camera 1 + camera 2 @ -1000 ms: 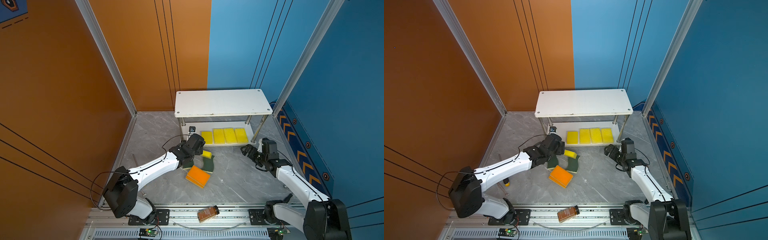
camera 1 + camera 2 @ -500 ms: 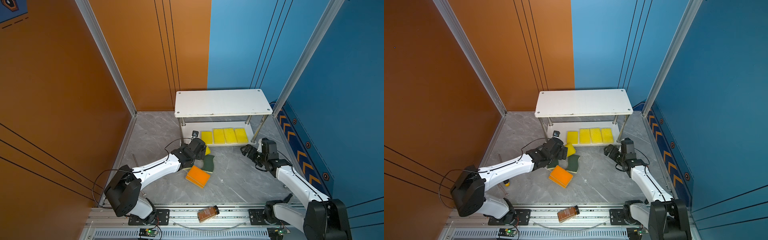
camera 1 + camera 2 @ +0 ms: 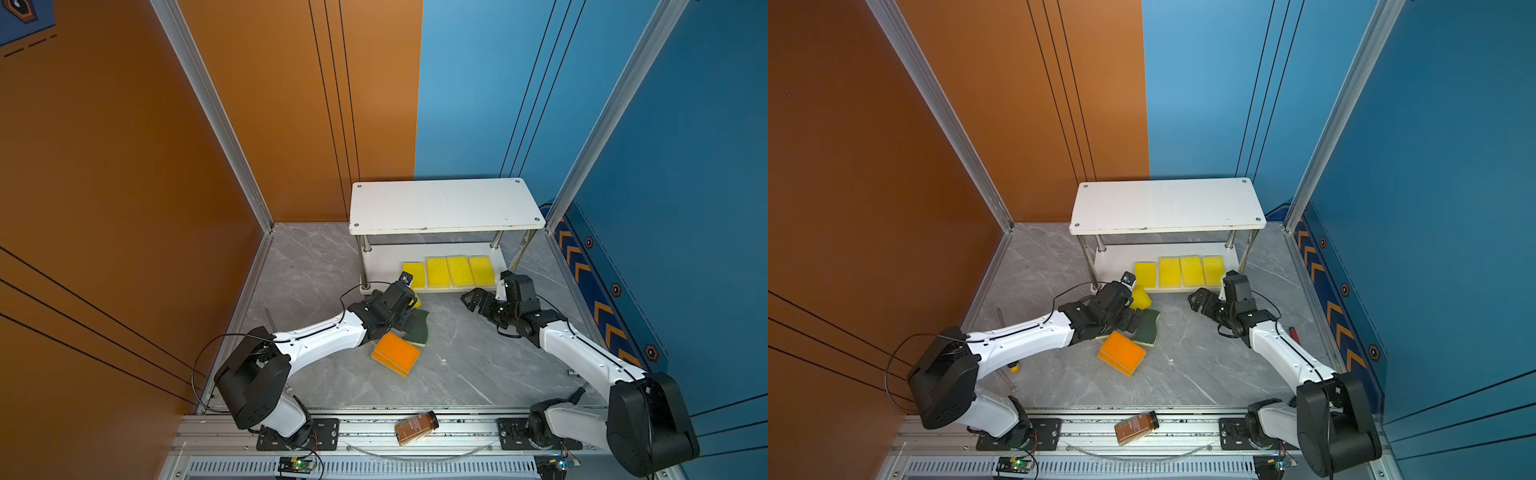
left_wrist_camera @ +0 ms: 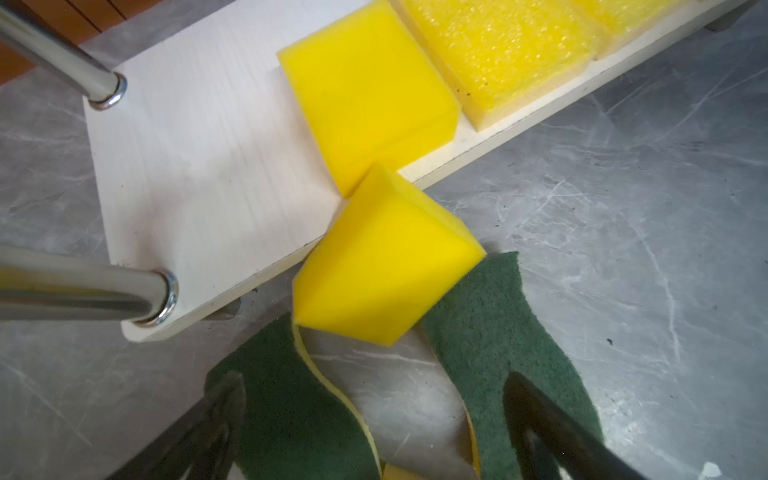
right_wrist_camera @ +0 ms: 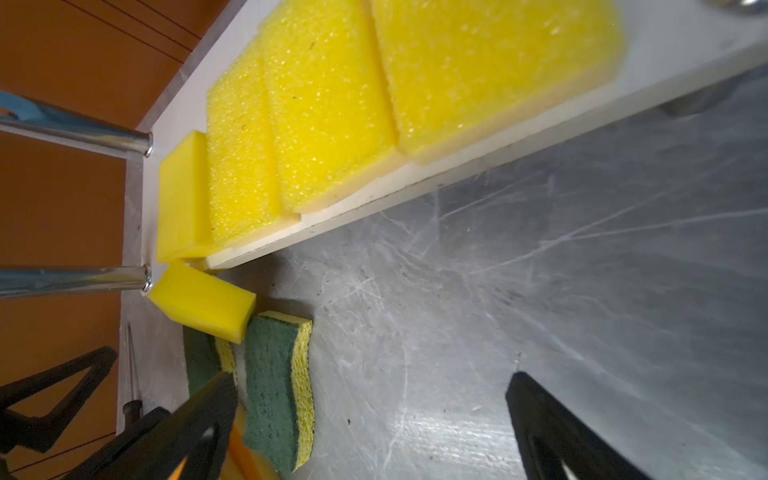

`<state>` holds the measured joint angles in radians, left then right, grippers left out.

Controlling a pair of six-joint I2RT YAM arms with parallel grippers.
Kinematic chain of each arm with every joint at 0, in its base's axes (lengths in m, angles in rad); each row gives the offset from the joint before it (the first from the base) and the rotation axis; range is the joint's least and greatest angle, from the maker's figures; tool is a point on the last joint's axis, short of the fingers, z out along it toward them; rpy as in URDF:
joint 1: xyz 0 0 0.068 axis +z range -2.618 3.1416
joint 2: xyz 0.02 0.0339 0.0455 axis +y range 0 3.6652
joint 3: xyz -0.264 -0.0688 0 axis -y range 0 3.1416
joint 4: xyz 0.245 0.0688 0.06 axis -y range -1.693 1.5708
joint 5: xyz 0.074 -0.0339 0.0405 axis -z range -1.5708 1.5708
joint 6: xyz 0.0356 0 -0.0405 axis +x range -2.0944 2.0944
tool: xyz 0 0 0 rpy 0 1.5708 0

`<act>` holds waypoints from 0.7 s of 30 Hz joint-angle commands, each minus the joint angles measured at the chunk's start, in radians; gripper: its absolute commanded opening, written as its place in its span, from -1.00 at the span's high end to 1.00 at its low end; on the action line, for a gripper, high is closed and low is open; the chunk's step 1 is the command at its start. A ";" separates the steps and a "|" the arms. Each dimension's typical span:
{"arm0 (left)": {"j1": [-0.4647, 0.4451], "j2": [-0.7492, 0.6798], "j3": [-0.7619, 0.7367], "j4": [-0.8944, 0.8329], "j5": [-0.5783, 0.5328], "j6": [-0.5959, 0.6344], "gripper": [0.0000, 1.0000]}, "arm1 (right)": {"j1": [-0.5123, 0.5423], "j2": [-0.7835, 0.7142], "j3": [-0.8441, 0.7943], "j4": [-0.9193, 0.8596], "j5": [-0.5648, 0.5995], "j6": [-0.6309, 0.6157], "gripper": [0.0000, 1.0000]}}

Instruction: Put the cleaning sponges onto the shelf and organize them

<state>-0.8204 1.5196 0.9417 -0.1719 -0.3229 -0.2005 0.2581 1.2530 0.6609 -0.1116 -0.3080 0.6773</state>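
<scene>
— How are the arms posed?
— The left arm is stretched toward the shelf, the left gripper held wide above two green-topped sponges; the right gripper is spread wide, empty, near the shelf's right end.
— What is kept on the shelf?
— Four yellow sponges are laid in a row on the lower board; a fifth yellow sponge is tilted, one corner on the board's front edge, the rest propped on the green ones.
— What is changed?
— A second ago that sponge was clamped by the left gripper; now it is released; the right arm has moved inward.
</scene>
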 commanded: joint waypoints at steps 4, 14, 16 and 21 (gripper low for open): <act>0.022 -0.033 -0.095 0.157 0.147 0.022 -0.96 | 0.106 0.109 0.047 0.139 -0.137 -0.044 -1.00; 0.076 -0.173 -0.211 0.194 0.197 -0.002 -0.96 | 0.219 0.322 0.161 0.244 -0.206 -0.080 -1.00; 0.085 -0.212 -0.226 0.182 0.200 -0.008 -0.96 | 0.228 0.343 0.177 0.241 -0.210 -0.093 -1.00; 0.114 -0.283 -0.262 0.154 0.202 -0.023 -0.96 | 0.259 0.380 0.221 0.200 -0.187 -0.155 -1.00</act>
<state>-0.7250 1.2675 0.7002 0.0040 -0.1467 -0.2066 0.4995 1.6138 0.8417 0.0971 -0.4946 0.5812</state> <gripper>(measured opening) 0.980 0.999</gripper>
